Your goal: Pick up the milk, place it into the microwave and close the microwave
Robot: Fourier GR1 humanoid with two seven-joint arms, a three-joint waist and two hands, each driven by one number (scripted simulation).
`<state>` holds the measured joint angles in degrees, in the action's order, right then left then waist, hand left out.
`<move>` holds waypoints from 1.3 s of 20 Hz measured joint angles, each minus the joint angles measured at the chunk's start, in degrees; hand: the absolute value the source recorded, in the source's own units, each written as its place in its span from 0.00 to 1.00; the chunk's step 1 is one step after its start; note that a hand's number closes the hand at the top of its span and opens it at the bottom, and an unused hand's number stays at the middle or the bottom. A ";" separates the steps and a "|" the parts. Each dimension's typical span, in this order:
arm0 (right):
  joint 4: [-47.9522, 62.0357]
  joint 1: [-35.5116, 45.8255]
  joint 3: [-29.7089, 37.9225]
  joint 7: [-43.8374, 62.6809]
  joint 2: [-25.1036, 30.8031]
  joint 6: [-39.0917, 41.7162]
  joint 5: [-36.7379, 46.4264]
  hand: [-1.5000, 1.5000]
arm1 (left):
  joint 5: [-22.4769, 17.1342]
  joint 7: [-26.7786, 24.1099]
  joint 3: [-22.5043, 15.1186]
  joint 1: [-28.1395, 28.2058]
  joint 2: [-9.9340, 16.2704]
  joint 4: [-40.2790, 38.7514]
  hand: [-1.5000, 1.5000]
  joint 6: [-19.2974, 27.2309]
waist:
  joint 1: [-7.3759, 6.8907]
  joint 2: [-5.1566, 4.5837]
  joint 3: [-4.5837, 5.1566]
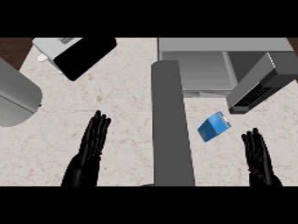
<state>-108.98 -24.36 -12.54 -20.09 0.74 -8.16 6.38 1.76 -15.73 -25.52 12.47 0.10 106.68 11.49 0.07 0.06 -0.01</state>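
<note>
The pick-up is not yet begun; the right hand (pixel 259 154) is open with straight fingers, holding nothing; the blue milk (pixel 214 126) lies just ahead and inward of it; beyond stands the microwave (pixel 202 70), door (pixel 262 83) open; next, I judge, a reach forward and fingers curling round the carton; the left hand (pixel 90 148) rests open.
</note>
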 measured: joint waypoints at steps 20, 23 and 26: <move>36.81 21.37 13.11 -15.23 0.24 -4.36 -2.18 0.00 | -7.77 -2.79 2.82 5.68 6.13 2.53 0.00 -5.35 | -0.38 -0.08 0.00; 42.89 26.09 15.64 -16.83 1.24 -5.04 -2.31 0.00 | -10.13 -2.71 5.49 4.94 7.19 1.92 0.00 -7.16 | -0.40 -0.10 0.00; 50.31 30.24 17.62 -20.68 1.01 -6.11 -2.48 0.00 | -11.99 -4.54 7.59 6.25 8.54 1.34 0.00 -9.39 | -0.50 -0.11 -0.01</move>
<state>-58.68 5.88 5.08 -40.77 1.75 -14.27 3.90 -10.23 -20.27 -17.93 18.72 8.64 108.03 2.10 -0.42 -0.04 -0.02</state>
